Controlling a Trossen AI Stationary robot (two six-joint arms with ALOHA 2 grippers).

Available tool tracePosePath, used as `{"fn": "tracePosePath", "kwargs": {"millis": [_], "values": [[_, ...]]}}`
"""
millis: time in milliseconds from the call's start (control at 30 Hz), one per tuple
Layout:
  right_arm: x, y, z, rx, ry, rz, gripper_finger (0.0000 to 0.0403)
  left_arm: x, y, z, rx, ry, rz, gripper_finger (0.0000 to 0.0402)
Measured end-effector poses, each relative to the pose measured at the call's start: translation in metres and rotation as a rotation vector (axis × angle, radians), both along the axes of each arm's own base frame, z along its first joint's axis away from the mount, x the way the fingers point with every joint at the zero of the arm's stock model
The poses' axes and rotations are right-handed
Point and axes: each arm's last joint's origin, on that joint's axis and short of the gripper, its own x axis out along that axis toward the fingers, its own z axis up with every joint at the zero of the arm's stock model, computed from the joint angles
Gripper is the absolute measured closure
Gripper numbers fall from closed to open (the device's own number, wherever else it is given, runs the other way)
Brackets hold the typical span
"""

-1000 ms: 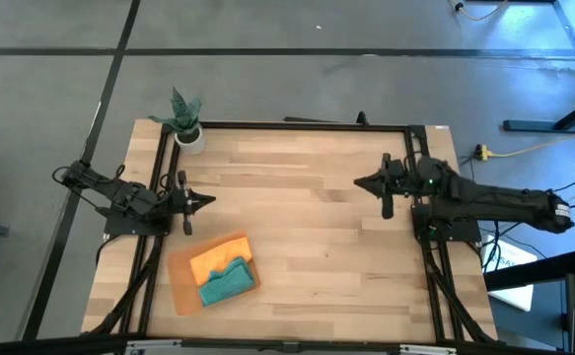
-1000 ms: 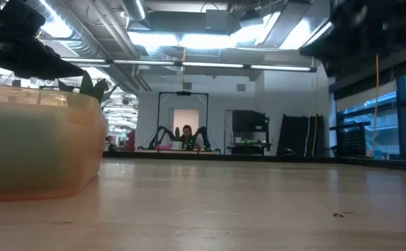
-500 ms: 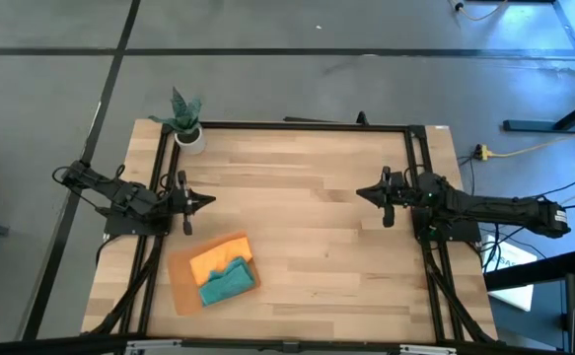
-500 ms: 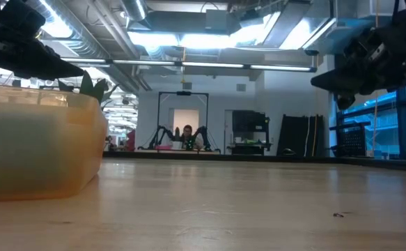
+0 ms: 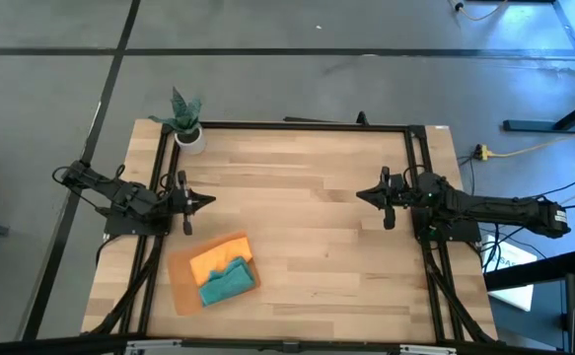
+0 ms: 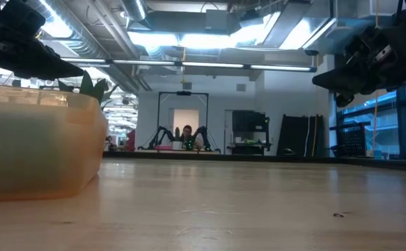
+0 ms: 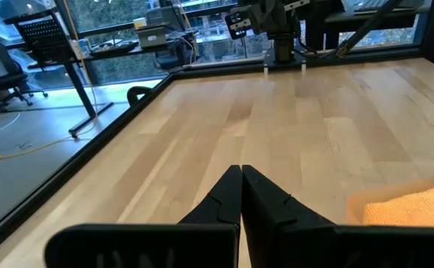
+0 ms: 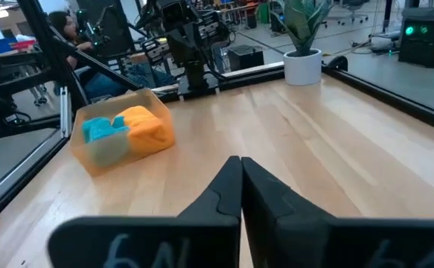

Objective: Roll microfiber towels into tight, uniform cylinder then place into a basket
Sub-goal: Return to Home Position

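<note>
The basket (image 5: 181,286), a shallow orange-tan tray, stands near the table's front left. An orange towel (image 5: 219,260) and a teal towel (image 5: 228,282) lie rolled inside it; both also show in the right wrist view, orange towel (image 8: 148,128) and teal towel (image 8: 97,128). My left gripper (image 5: 211,200) is shut and hovers at the table's left side, just beyond the basket. My right gripper (image 5: 359,193) is shut and hovers at the table's right side, pointing toward the left. Neither holds anything.
A small white pot with a green plant (image 5: 185,123) stands at the table's far left corner. Bare wooden tabletop (image 5: 307,227) stretches between the two grippers. A black frame (image 5: 297,125) runs along the table's edges. A person sits far off in the room (image 6: 186,135).
My right gripper has sunk toward the table and drawn back a little toward the right edge, staying shut; it has kept still over the last half second. The towels and the basket have not moved.
</note>
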Motion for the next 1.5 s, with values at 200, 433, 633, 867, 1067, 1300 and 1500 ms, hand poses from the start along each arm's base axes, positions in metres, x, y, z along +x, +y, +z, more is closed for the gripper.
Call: {"fn": "tracePosePath", "kwargs": {"millis": [200,433,633,867,1067,1300,1500], "values": [[0.0000,-0.0001,0.0000,0.002,0.000,-0.001,0.0389,0.0000,0.0000,0.0000,0.000,0.000,0.000,0.0401],[0.0000,-0.0001,0.0000,0.003,0.000,-0.001,0.0388,0.0000,0.0000,0.0000,0.000,0.000,0.000,0.0401],[0.0000,-0.0001,0.0000,0.002,0.000,-0.001,0.0389,0.0000,0.0000,0.0000,0.000,0.000,0.000,0.0401],[0.0000,-0.0001,0.0000,0.000,0.000,-0.001,0.0389,0.0000,0.0000,0.0000,0.000,0.000,0.000,0.0401],[0.0000,-0.0001,0.0000,0.000,0.000,-0.001,0.0389,0.0000,0.0000,0.0000,0.000,0.000,0.000,0.0401],[0.0000,-0.0001,0.0000,0.000,0.000,-0.001,0.0389,0.0000,0.0000,0.0000,0.000,0.000,0.000,0.0401],[0.0000,-0.0001,0.0000,0.000,0.000,-0.001,0.0389,0.0000,0.0000,0.0000,0.000,0.000,0.000,0.0401]]}}
